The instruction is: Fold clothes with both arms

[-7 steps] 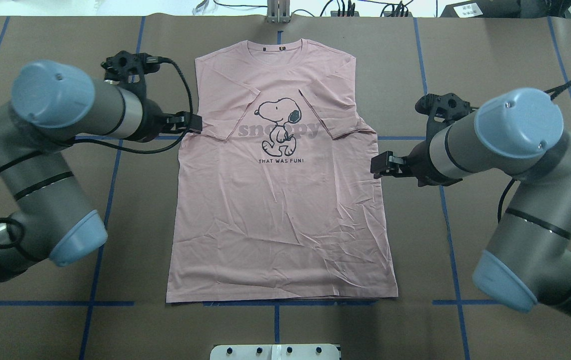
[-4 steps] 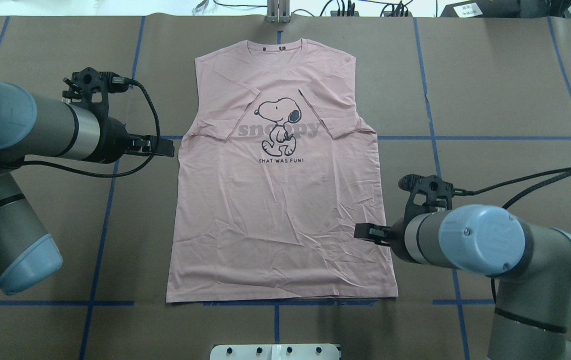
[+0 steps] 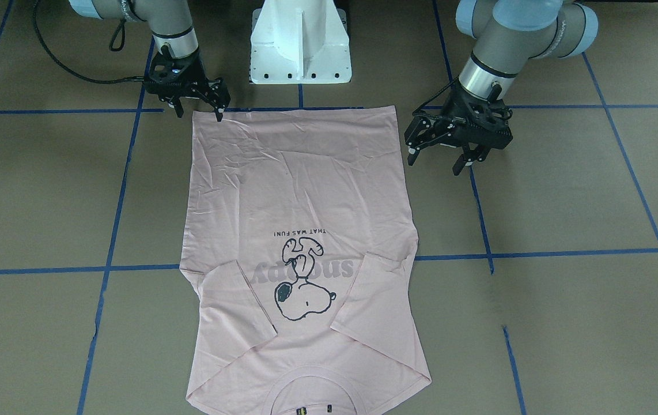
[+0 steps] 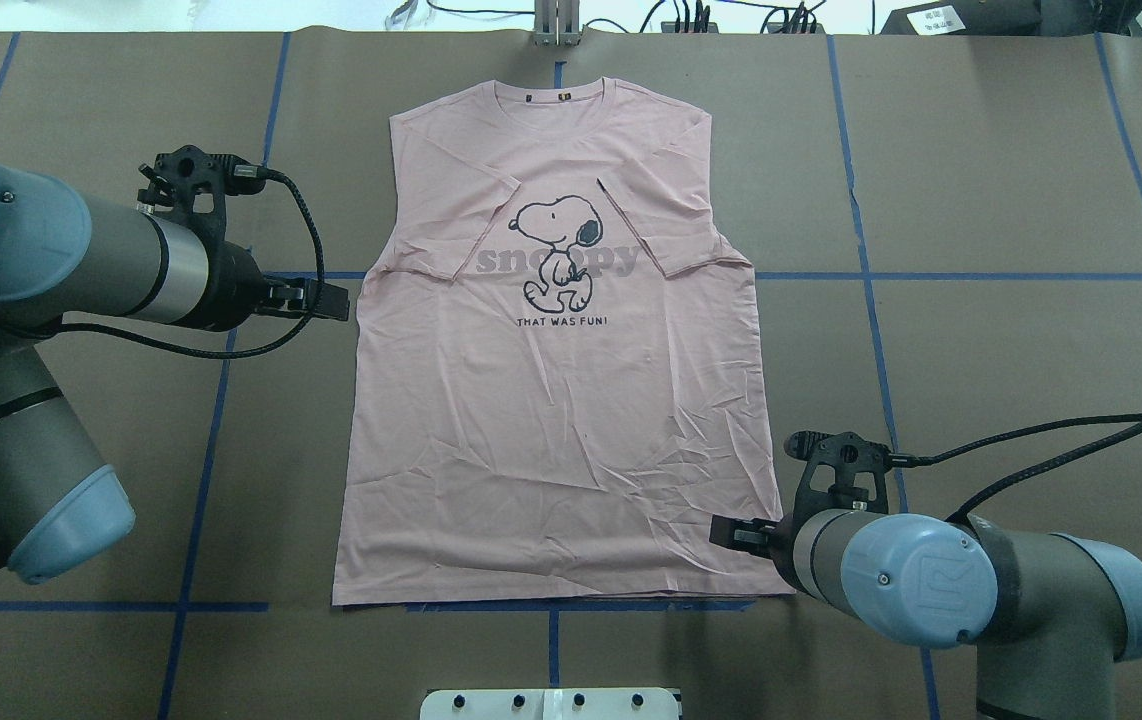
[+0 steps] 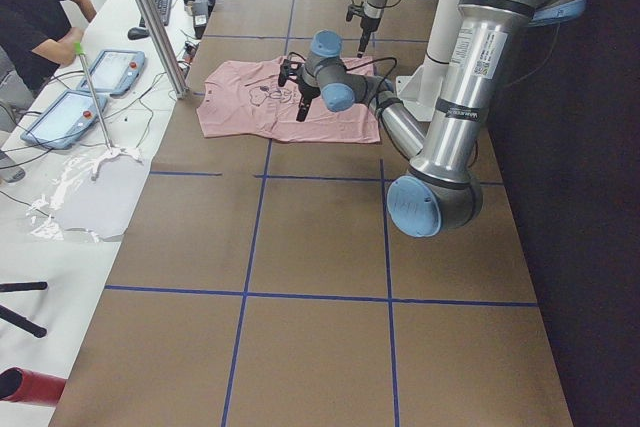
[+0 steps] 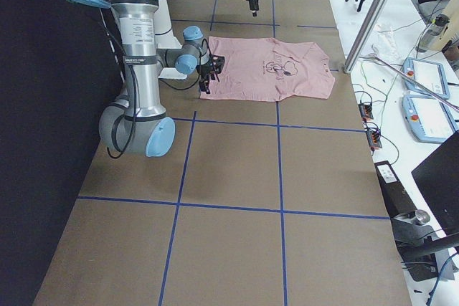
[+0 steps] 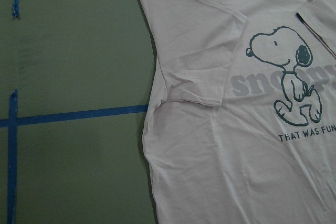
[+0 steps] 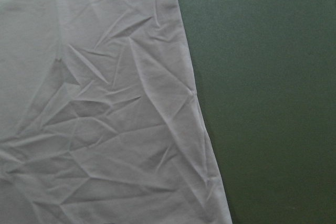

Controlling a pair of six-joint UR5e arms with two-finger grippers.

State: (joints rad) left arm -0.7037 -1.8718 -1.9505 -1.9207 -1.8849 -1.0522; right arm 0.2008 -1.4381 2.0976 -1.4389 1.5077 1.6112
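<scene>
Okay, left fingers [image 4: 331, 300] and right fingers [image 4: 731, 535] are both spread and empty, and the T-shirt [image 4: 561, 430] looks soft, light and floppy, so pinch the edge nearest each.

Creased T-shirt [image 8: 94, 119] edge beside table [image 8: 273, 77]

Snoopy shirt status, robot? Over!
Left gripper open beside shirt. Right gripper open at hem corner. Shirt flat, sleeves folded in. Nothing blocking.
</scene>
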